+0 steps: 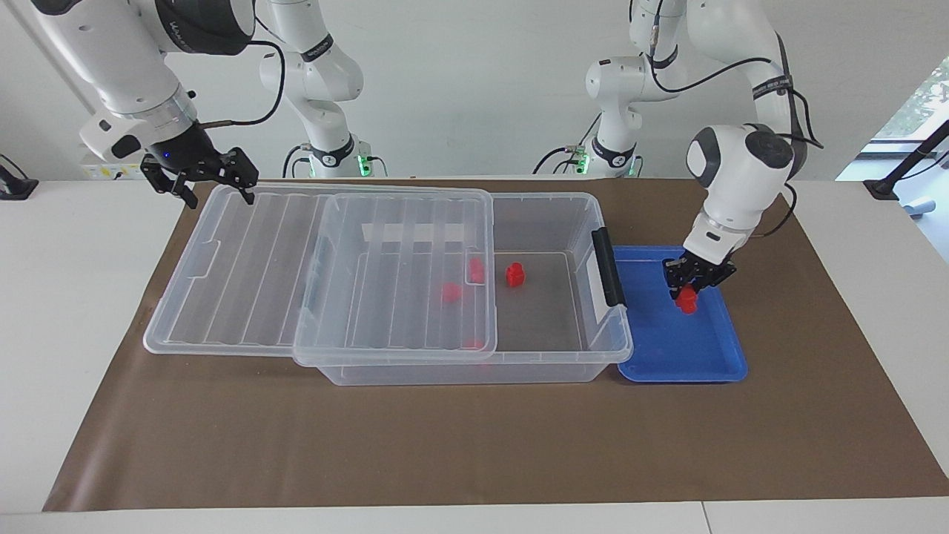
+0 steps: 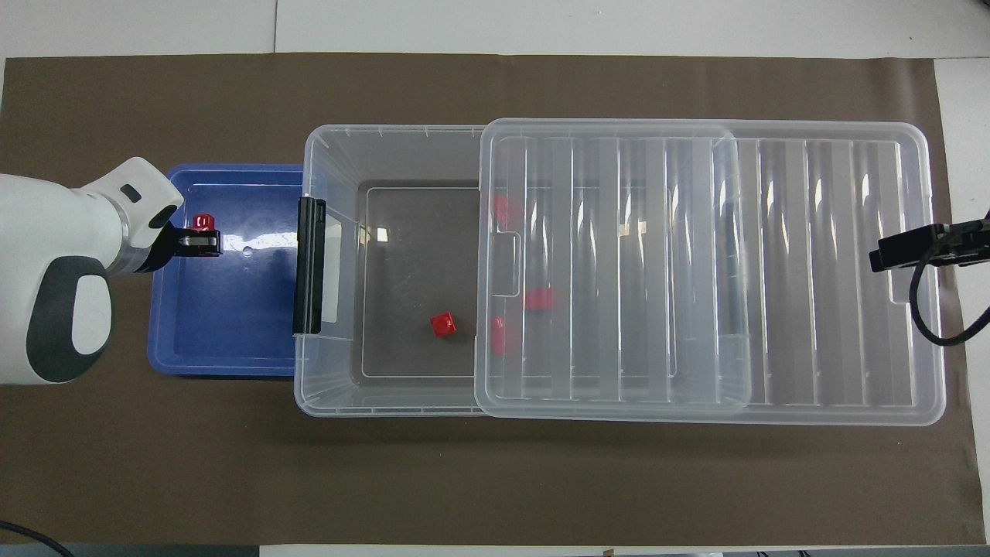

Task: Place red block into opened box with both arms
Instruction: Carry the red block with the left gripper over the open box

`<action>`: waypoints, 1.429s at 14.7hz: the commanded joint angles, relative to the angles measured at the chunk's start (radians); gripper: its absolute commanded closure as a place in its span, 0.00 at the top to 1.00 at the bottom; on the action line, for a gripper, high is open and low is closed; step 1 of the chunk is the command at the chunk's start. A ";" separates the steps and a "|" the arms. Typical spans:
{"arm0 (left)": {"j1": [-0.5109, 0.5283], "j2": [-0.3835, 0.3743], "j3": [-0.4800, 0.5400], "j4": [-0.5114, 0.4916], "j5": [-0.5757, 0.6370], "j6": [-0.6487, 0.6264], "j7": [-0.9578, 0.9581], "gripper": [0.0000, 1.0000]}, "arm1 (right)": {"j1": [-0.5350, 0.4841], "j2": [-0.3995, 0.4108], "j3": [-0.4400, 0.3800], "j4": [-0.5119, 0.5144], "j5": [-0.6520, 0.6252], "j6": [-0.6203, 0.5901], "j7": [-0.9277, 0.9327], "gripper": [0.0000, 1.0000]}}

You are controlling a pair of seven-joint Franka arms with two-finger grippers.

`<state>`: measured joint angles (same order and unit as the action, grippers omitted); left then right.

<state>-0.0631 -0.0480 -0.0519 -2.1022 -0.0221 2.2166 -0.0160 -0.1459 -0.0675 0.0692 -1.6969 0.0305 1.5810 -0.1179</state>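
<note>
My left gripper point(image 1: 694, 285) is shut on a small red block point(image 1: 688, 298) and holds it a little above the blue tray point(image 1: 689, 356). From overhead the same red block point(image 2: 203, 223) shows at the left gripper point(image 2: 203, 241) over the blue tray point(image 2: 232, 340). The clear box point(image 1: 549, 199) has its ribbed lid point(image 1: 245, 259) slid toward the right arm's end, leaving the end by the black handle point(image 1: 608, 267) uncovered. One red block point(image 1: 514, 274) lies on the bare box floor, others show through the lid. My right gripper point(image 1: 216, 193) stands open at the lid's end edge.
The blue tray sits against the handle end of the box point(image 2: 340, 147), toward the left arm's end. The lid point(image 2: 835, 271) overhangs the box onto the brown mat point(image 2: 495, 480). The right gripper point(image 2: 889, 254) shows at the lid's end edge.
</note>
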 commanded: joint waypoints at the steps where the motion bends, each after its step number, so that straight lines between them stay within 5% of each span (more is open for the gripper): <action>1: -0.018 -0.055 -0.022 0.066 -0.007 -0.139 -0.013 0.00 | 0.000 -0.012 0.004 -0.010 -0.015 -0.001 0.017 1.00; 3: -0.024 -0.047 -0.060 0.143 -0.007 -0.224 -0.059 0.00 | 0.000 -0.012 0.004 -0.010 -0.015 -0.001 0.017 1.00; 8: -0.182 -0.039 -0.129 0.145 -0.007 -0.199 -0.301 0.00 | 0.000 -0.012 0.004 -0.010 -0.015 -0.001 0.017 1.00; 11: -0.292 0.039 -0.129 0.134 0.008 -0.135 -0.406 0.00 | 0.000 -0.012 0.004 -0.010 -0.015 -0.003 0.017 1.00; 21: -0.316 0.263 -0.128 0.116 0.108 0.136 -0.519 0.00 | -0.001 -0.012 0.004 -0.010 -0.015 -0.003 0.018 1.00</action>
<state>-0.3619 0.1961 -0.1929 -1.9829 0.0470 2.3099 -0.4919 -0.1459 -0.0675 0.0692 -1.6969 0.0289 1.5810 -0.1179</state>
